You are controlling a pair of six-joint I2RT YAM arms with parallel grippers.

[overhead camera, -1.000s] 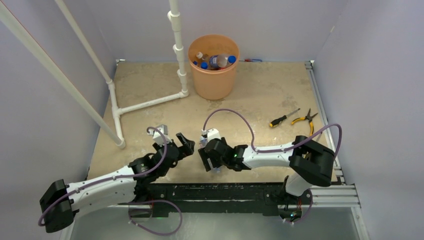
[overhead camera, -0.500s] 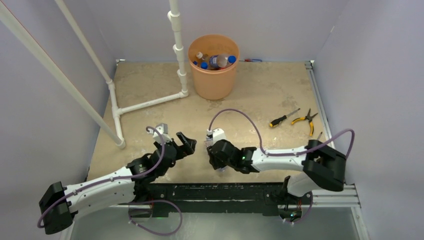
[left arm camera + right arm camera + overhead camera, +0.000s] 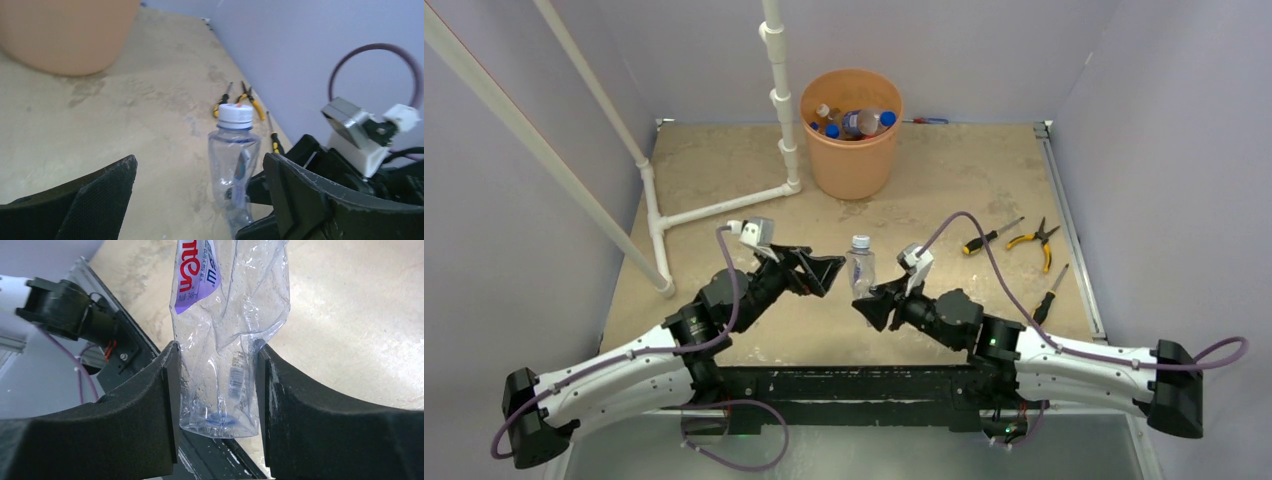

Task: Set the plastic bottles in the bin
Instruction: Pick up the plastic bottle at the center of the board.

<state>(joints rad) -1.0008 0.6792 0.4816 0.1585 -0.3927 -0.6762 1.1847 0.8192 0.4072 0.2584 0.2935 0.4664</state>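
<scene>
A crumpled clear plastic bottle point(image 3: 860, 264) with a white cap stands upright between the two arms. My right gripper point(image 3: 871, 303) is shut on its lower body; in the right wrist view both pads press the bottle point(image 3: 225, 340), which carries a purple and white label. My left gripper point(image 3: 828, 274) is open just left of the bottle. In the left wrist view the bottle point(image 3: 234, 150) stands between the fingers of the left gripper point(image 3: 200, 162), close to the right one. The orange bin point(image 3: 851, 150) stands at the back and holds several bottles point(image 3: 856, 122). Its wall shows in the left wrist view point(image 3: 65, 35).
A white pipe frame point(image 3: 724, 205) rises left of the bin. A yellow-handled screwdriver point(image 3: 990, 238), yellow pliers point(image 3: 1033, 239) and a second screwdriver point(image 3: 1049, 293) lie at the right, near the metal rail point(image 3: 1069, 230). Purple walls close in on three sides.
My right arm has lifted the bottle, now upright. My left gripper has moved forward and right, up to the bottle.
</scene>
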